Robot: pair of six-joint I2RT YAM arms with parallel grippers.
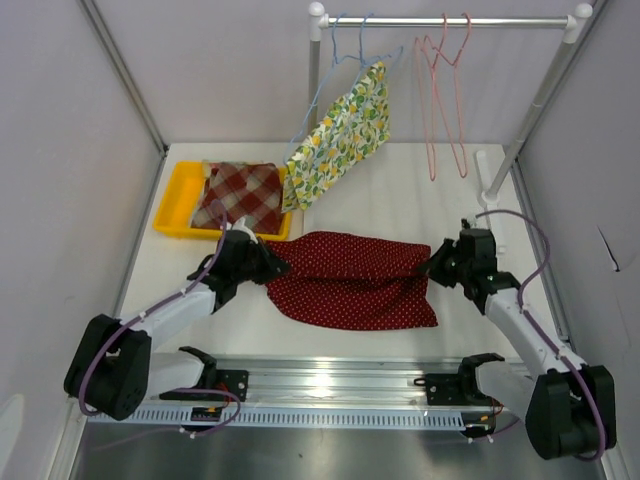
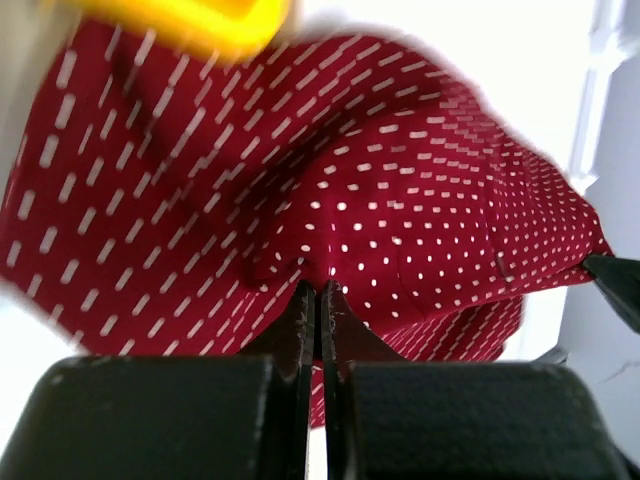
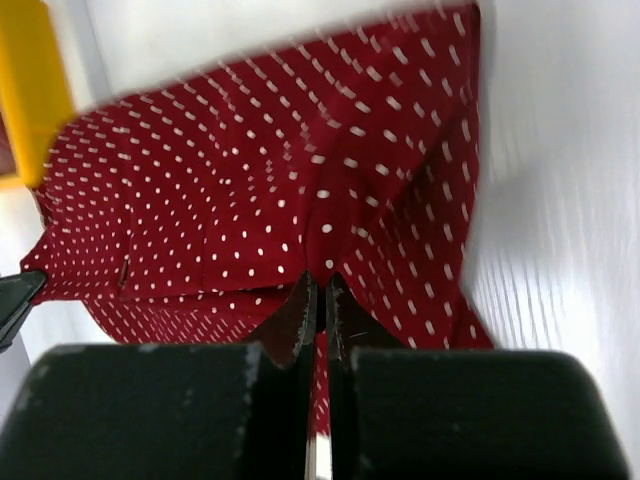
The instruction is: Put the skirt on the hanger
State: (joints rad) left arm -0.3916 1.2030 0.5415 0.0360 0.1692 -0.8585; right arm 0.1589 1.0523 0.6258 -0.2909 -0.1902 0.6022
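Note:
The dark red skirt (image 1: pixel 355 280) with white dots is stretched between my two arms over the table's middle, its lower part draping down toward the front. My left gripper (image 1: pixel 272 262) is shut on the skirt's left end (image 2: pixel 330 230), the cloth pinched at the fingertips (image 2: pixel 300 300). My right gripper (image 1: pixel 432 262) is shut on the skirt's right end (image 3: pixel 300 190). An empty pink wire hanger (image 1: pixel 442 90) hangs from the rail (image 1: pixel 450 20) at the back right. A blue hanger (image 1: pixel 345 60) next to it carries a yellow-green floral garment (image 1: pixel 340 140).
A yellow tray (image 1: pixel 180 195) at the back left holds a red plaid cloth (image 1: pixel 240 195). The rail's white uprights (image 1: pixel 540 100) stand at the back. Grey walls close both sides; a metal rail (image 1: pixel 330 385) runs along the near edge.

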